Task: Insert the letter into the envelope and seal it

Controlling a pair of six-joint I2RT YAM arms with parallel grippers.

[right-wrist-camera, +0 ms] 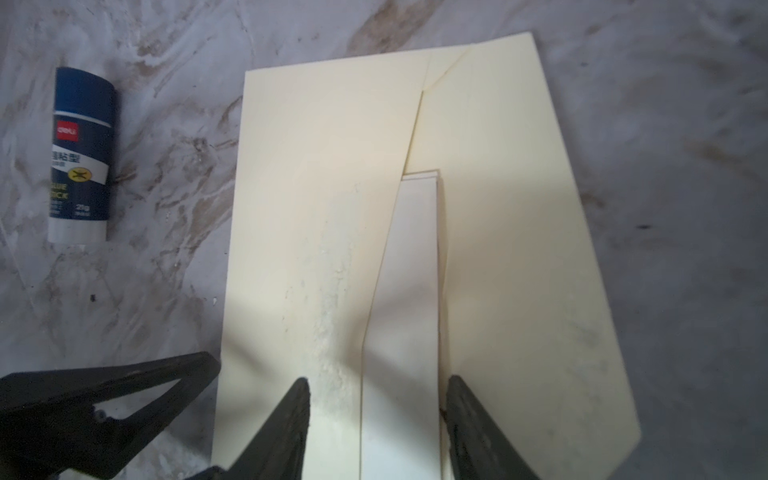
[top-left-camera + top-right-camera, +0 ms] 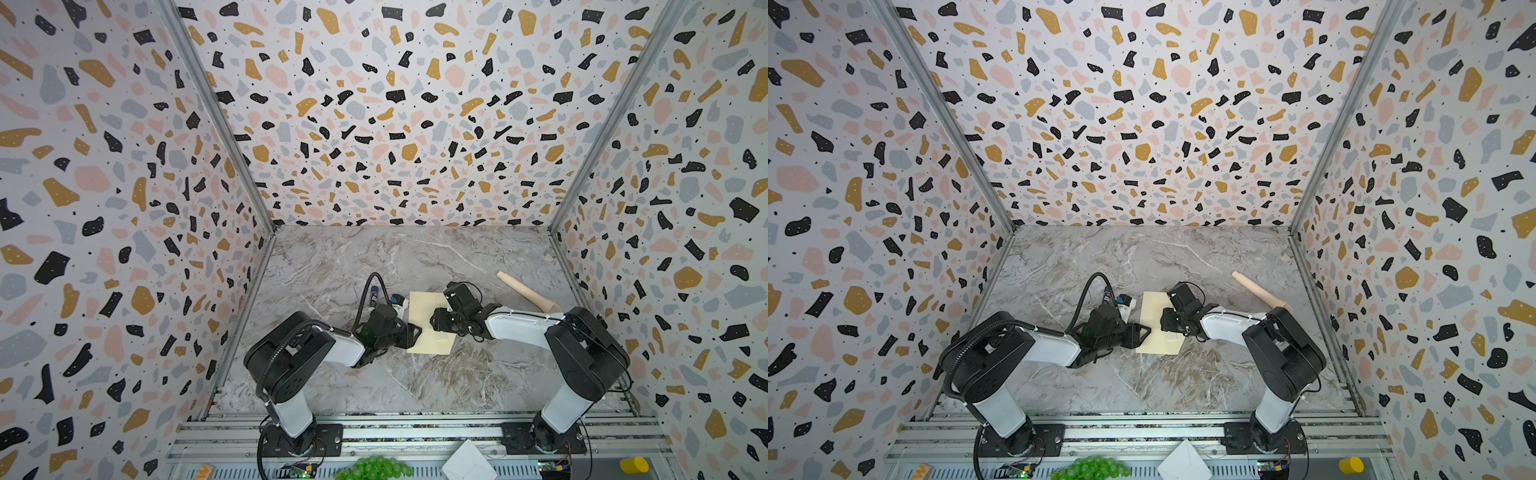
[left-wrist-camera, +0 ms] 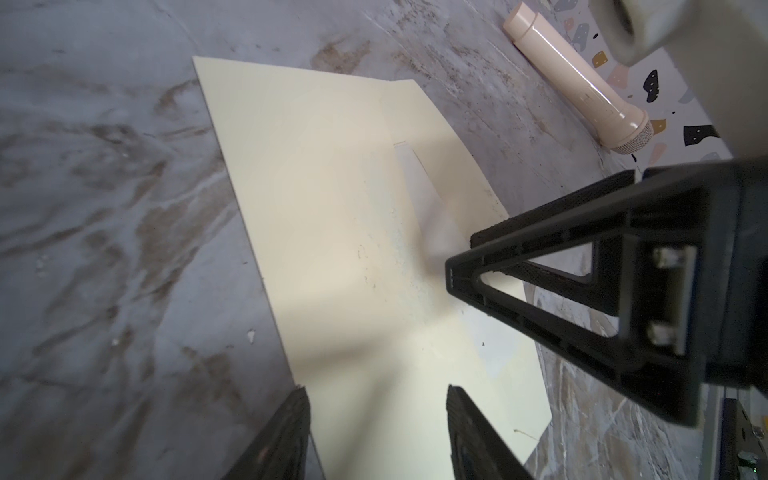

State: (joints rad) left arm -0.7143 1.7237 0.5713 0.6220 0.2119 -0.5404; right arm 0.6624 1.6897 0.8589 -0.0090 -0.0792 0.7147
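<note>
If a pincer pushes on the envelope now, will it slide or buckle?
It likely slides: the envelope lies flat on the smooth marble-look table. It is thin paper, so an edge push would probably buckle it. The open flap looks creased and should fold easily.

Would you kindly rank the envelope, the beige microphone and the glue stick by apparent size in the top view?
1. envelope, though partly covered by the arms
2. beige microphone
3. glue stick, partly hidden

Envelope [image 3: 324,208] lies flat on the desk [image 3: 104,208], flap open. A white sheet [image 3: 419,183] shows at the opening. Left claw [image 3: 376,392] stands over the envelope's left edge, jaws apart, empty. Right claw [image 3: 463,253] is low over the flap side. Beige cylinder [image 3: 573,83] lies beyond.
</note>
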